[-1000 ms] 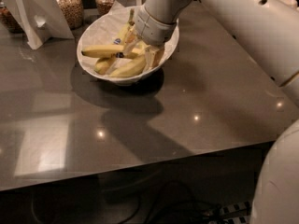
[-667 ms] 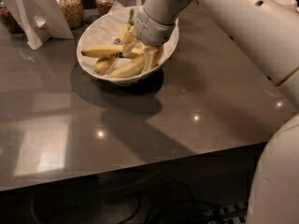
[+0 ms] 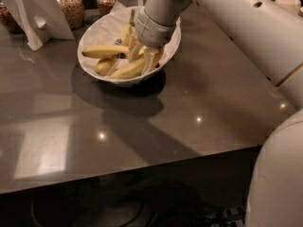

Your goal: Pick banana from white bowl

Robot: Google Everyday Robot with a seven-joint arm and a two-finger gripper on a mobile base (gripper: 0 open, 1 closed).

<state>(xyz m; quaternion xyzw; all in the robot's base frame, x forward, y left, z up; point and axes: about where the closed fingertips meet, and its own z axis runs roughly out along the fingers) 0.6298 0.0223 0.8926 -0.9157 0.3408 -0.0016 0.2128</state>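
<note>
End effector [image 3: 144, 58] is down inside the white bowl [image 3: 94, 28]. The banana [image 3: 127, 71] lies right at its tip, extending to its lower left. Spread or pinched: can't tell how far, but closing.

The glossy dark grey tabletop [image 3: 142, 126] carries a wide white paper-lined bowl [image 3: 94, 34] at 12 o'clock, with glass jars [image 3: 71, 6] and a folded white card [image 3: 40, 13] at 11. The gripper [image 3: 144, 56] reaches into the bowl.

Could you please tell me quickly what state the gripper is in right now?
Gripper: down in the white bowl among the bananas; closing; how far closed, and whether holding, cannot be told.
</note>
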